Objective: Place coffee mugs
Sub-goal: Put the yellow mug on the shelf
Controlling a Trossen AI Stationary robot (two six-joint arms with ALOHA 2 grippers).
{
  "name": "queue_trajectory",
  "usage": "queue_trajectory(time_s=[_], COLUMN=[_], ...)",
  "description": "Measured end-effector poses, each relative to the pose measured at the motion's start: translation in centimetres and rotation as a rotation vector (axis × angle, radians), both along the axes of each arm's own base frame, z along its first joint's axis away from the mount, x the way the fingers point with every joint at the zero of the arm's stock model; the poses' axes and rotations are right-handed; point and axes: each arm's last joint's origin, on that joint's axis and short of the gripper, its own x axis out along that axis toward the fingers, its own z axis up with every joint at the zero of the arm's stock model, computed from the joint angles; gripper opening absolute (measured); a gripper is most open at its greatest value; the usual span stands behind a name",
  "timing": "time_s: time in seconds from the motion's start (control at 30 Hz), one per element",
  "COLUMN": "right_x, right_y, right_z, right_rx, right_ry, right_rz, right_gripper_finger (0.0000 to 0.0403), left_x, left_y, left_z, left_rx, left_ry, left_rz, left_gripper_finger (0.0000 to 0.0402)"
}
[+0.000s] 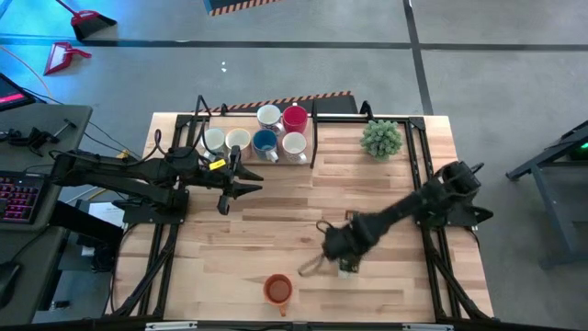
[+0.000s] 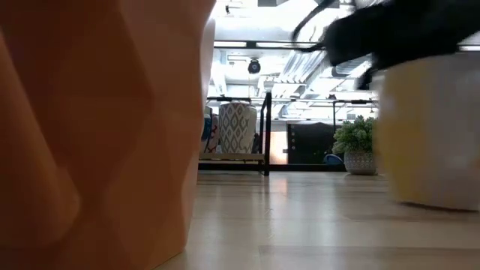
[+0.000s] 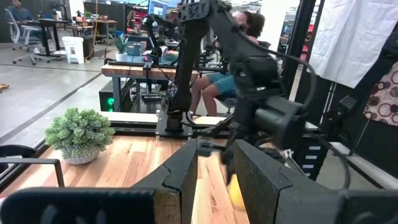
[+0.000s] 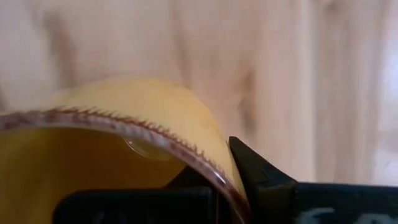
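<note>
Right claw (image 4: 214, 186) gripping the yellow mug (image 4: 143, 118) by its rim, near the front of the surface (image 1: 276, 221).
We see the left claw (image 1: 241, 178) open, hovering just before the six mugs (image 1: 266, 133) clustered at the back; orange mug (image 1: 278, 290) stands at the front edge.

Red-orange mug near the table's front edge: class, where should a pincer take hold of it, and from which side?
Probably best to take the red-orange mug by its rim wall, one finger inside and one outside, coming straight down from above. It stands upright with its mouth open upward, alone on bare table.
</note>
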Motion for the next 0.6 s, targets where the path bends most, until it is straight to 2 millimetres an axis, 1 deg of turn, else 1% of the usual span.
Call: queue_trajectory(time_s=[0.17,0.27,0.43,0.53,0.6], right_x=[2.5,4.0,6.1,6.7,7.0], right_y=[-4.0,-6.1,-9.3,-10.9,-11.6], right_z=[0.0,0.5,2.9,4.0,4.7], right_rx=[0.053,0.048,0.055,0.066,0.078], right_ry=[-0.084,-0.154,-0.271,-0.3,-0.312], right_rz=[-0.137,-0.21,-0.333,-0.412,-0.462], right_gripper_finger=[0.0,0.0,0.0,0.0,0.0], left_x=[0.0,0.0,0.0,0.0,0.0], left_y=[0.0,0.0,0.0,0.0,0.0], left_z=[-0.1,-0.2,-0.3,-0.3,-0.3], left_rx=[0.0,-0.001,-0.002,-0.018,-0.021], left_ry=[0.01,0.025,0.03,0.031,0.031], left_rz=[0.0,0.0,0.0,0.001,0.001], left_gripper_finger=[0.0093,0.0093,0.0093,0.0093,0.0093])
